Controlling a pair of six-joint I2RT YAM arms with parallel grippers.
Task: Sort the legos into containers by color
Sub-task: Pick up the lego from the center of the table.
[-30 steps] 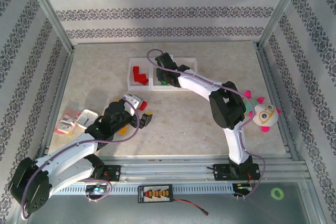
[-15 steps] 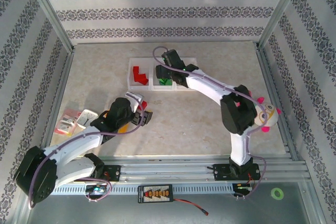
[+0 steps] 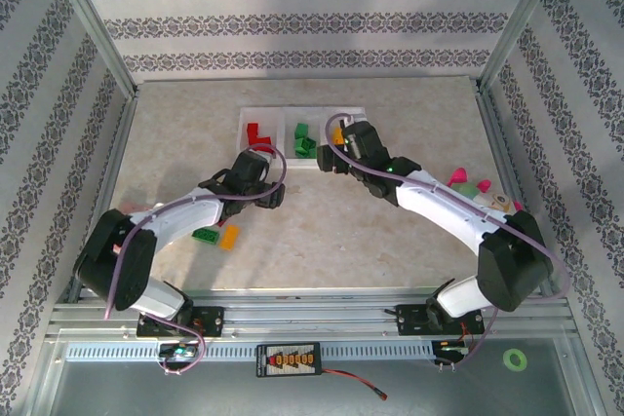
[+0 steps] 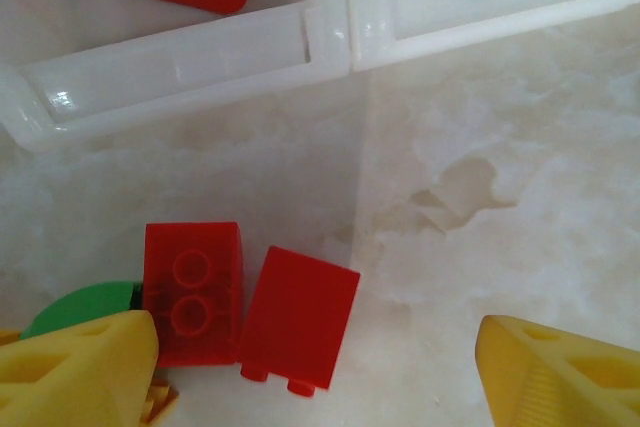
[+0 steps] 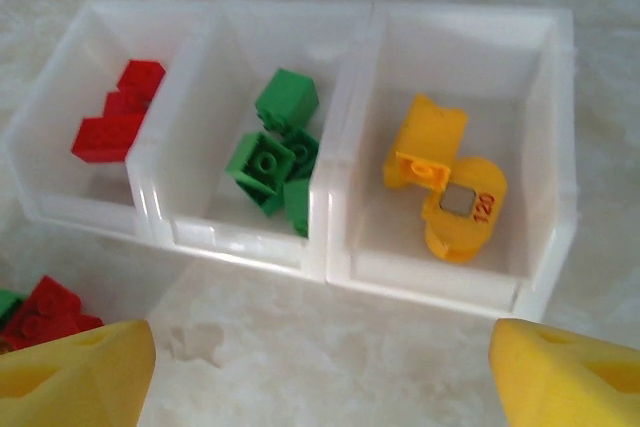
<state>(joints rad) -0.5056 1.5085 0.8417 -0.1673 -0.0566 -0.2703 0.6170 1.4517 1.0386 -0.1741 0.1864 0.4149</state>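
Observation:
The containers (image 3: 286, 139) are three joined white bins; in the right wrist view the containers (image 5: 340, 257) hold red legos (image 5: 112, 119), green legos (image 5: 272, 155) and orange legos (image 5: 446, 173), one colour each. My left gripper (image 3: 257, 180) hangs just in front of the red bin. In its own view the left gripper (image 4: 318, 375) is open over two loose red legos (image 4: 298, 313), with a green lego (image 4: 82, 307) at the left finger. My right gripper (image 3: 341, 149) is open and empty in front of the bins, right gripper (image 5: 320, 379) above bare table. A green lego (image 3: 205, 235) and an orange lego (image 3: 230, 237) lie on the table.
A pink-and-teal plush toy (image 3: 480, 192) lies at the right, partly under the right arm. The enclosure's patterned walls and metal frame (image 3: 497, 143) close in the table on three sides. The left arm (image 3: 156, 226) stretches across the front left.
The right gripper opened over the green bin and drew back to the near side of the bins. The left arm came down toward the red bricks by the red bin.

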